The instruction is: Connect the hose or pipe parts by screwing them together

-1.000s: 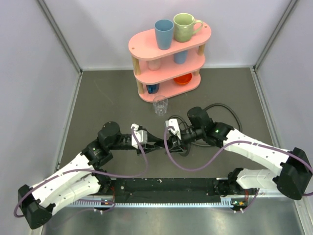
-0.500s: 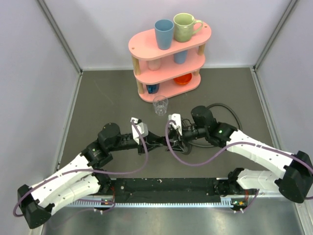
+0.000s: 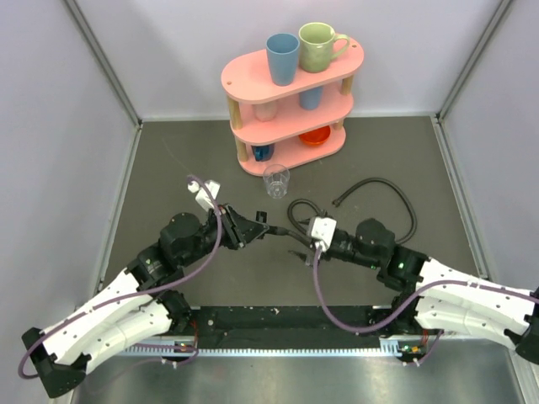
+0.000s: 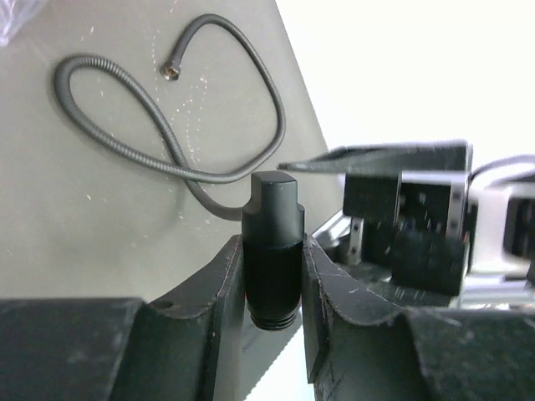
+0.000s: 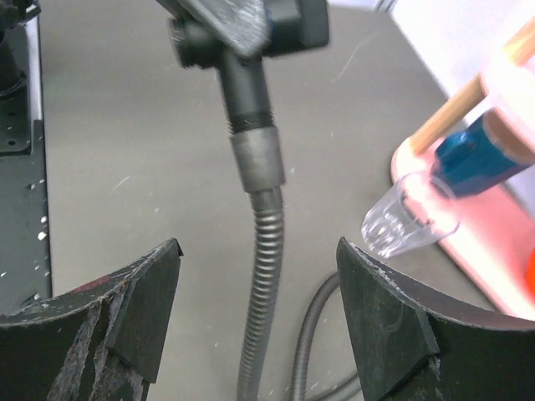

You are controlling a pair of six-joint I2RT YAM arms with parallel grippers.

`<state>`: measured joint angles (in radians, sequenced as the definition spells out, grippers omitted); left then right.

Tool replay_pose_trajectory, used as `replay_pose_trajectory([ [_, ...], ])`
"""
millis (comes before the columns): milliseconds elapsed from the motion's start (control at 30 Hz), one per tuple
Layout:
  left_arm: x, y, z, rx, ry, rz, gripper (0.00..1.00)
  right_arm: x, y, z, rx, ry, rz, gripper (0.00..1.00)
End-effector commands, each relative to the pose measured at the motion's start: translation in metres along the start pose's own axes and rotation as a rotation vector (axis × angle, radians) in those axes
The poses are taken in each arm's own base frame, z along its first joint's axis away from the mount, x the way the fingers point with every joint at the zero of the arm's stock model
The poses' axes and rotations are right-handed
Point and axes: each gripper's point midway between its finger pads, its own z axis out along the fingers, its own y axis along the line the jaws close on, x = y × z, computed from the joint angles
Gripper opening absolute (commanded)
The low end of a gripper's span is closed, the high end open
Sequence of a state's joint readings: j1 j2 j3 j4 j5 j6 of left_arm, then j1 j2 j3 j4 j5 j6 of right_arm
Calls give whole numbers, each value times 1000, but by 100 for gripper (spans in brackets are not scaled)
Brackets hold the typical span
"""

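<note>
**Fitting** [image 4: 272, 251]: short matte black cylinder with a stepped, notched head at one end and fine threads at the other. Smooth, machined-looking surface. Pinched at mid-body between the fingers of the left tool, above the tabletop near its middle.

**Hose** [image 3: 396, 189]: thin, flexible, ribbed along its whole length. Dark in the top view, dull metallic grey in the wrist views. One end raised to the fitting, with a plain grey collar [image 5: 257, 159] joined to a black stem on the fitting's side. Remainder lying on the tabletop in a small loop near the glass and a wide arc to the right. Free end tipped with a small nut.

**Left tool** [image 3: 255, 225]: black, scuffed fingers set narrow, clamped on the fitting.

**Right tool** [image 3: 301, 246]: black fingers with worn, scratched pads, spread wide, gripping nothing. Just beside the left tool, with the hose running down the gap between its fingers without contact.

**Tabletop** [image 3: 185, 160]: flat, dark grey, matte, lightly speckled.

**Glass** [image 3: 275, 179]: small, clear, faceted tumbler, upright in front of the shelf.

**Shelf** [image 3: 253, 76]: three oval pink tiers on pale wooden posts, at the far side of the tabletop.

**Cup** [image 3: 282, 57]: blue, plain, tapered, on the top tier.

**Mug** [image 3: 317, 46]: pale green, glossy, handled, beside the cup.

**Bowl** [image 3: 316, 135]: orange, on the bottom tier.
</note>
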<state>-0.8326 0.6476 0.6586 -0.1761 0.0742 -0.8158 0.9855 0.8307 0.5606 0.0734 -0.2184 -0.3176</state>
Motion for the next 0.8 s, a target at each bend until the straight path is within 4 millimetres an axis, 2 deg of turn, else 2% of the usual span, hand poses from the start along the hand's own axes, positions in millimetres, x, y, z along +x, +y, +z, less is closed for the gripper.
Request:
replay_pose_trajectory([
  [0,-32,-21,-8,-20,-115,-408,0,-47,-32,-5,276,-178,-221,74],
  [33,-33,-23,-8,-6,-115,-448,0,-43,-23,-3,270,-182,-254,75],
  [100,-30,-28,-10,33,-106,-557,0,-47,-24,-2,317,-196,-319,75],
  [167,-32,-31,-9,63,-116,-647,0,-49,-15,3,303,-195,-377,75],
  [267,-30,-39,-12,84,-81,-718,0,-55,-15,6,349,-193,-442,74],
  [400,-26,-37,-11,37,-49,-825,0,-63,-13,13,378,-182,-507,74],
  [500,-26,-31,-13,-2,-59,-863,0,-67,-9,17,383,-171,-559,68],
  [667,-31,-27,-16,-14,-99,-898,0,-71,-4,20,383,-174,-612,52],
  [767,-22,-30,-14,-15,-43,-924,0,-76,3,22,361,-208,-621,43],
])
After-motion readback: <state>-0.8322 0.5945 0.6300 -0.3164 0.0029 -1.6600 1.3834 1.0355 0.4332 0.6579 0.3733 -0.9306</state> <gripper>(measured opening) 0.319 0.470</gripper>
